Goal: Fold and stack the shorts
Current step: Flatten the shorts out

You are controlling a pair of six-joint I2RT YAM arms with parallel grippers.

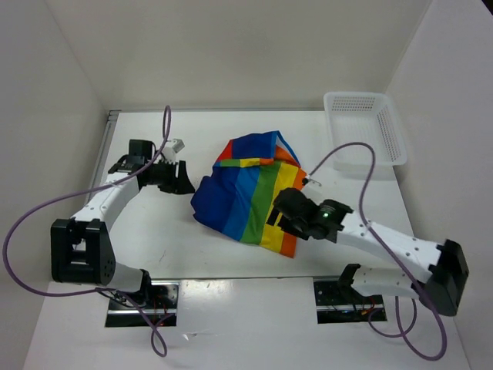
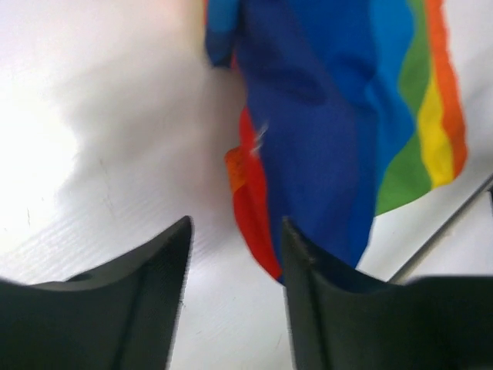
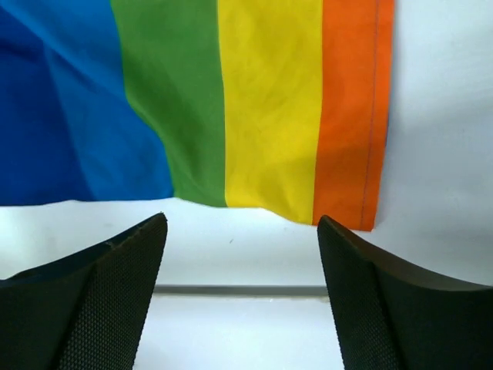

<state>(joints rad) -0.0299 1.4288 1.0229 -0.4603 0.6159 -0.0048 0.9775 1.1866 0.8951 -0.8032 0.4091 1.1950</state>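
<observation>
Shorts (image 1: 250, 193) lie in a loose, partly folded heap at the middle of the desk (image 1: 154, 254). Their broad stripes run from deep blue on the left through green and yellow to orange on the right. A red and orange part shows at the far end, where the cloth is doubled over and rumpled.

The left claw (image 1: 179, 179) stands just left of the heap, with a fingertip right at the cloth's edge in the top view. Its wrist camera shows both dark fingers (image 2: 154, 293) parted with nothing between them. The blue and red edge of the cloth lies close ahead of the right-hand finger, and I cannot tell whether that finger touches it.

The right claw (image 1: 281, 216) hangs over the near right corner of the shorts. In its wrist view the jaws stand wide apart and empty. Only white desk shows between the fingertips (image 3: 115, 293), and the green, yellow and orange hem lies just beyond them, flat on the surface.

A white mesh basket (image 1: 366, 127) sits at the far right corner of the desk, well apart from the cloth. A purple cable (image 1: 23, 223) loops out from each arm.
</observation>
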